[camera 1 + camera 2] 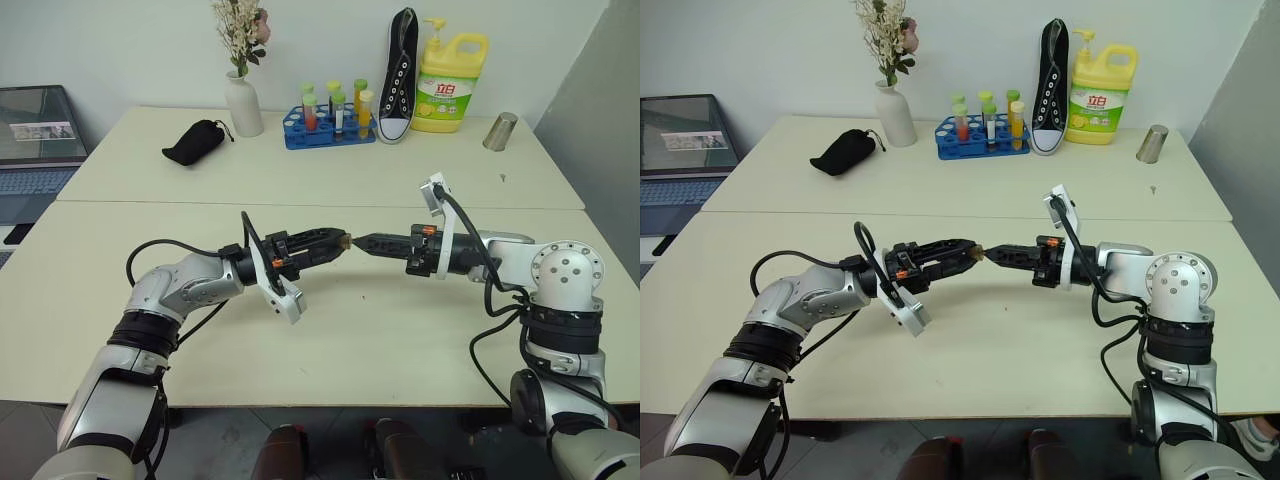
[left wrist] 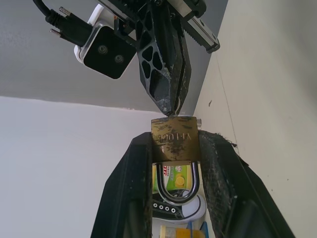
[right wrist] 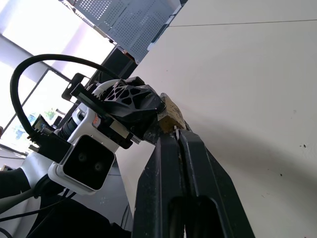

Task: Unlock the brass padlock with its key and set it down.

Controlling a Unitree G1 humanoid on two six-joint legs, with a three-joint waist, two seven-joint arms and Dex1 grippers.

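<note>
The brass padlock [image 2: 174, 139] is a small, squarish block of dull yellow metal, scuffed and darkened in patches, with faint stamped lettering across its face; a thin silvery U-shaped shackle [image 2: 176, 187] runs from the body back between the fingers that hold it, its two legs seated in the body. The left gripper [image 1: 322, 243] clamps the padlock by its two sides, one black finger [image 2: 130, 193] against each flank, so the body sits right at the fingertips with its bottom face turned outward toward the other arm; the lock is held up in the air above the pale table [image 1: 400, 330], well clear of its surface, about midway between the two arms.

The right gripper [image 1: 366, 241] points straight at the left one, tip to tip; its two fingers are pressed together into a single narrow wedge, and from the left wrist view a small sliver of metal shows at their very tip, touching the padlock's bottom face; whether that sliver is a key I cannot tell. From the right wrist view the padlock [image 3: 171, 114] shows as a small golden lump just past the closed fingertips [image 3: 170, 140], tucked against the left gripper's latticed black finger [image 3: 130, 105].
</note>
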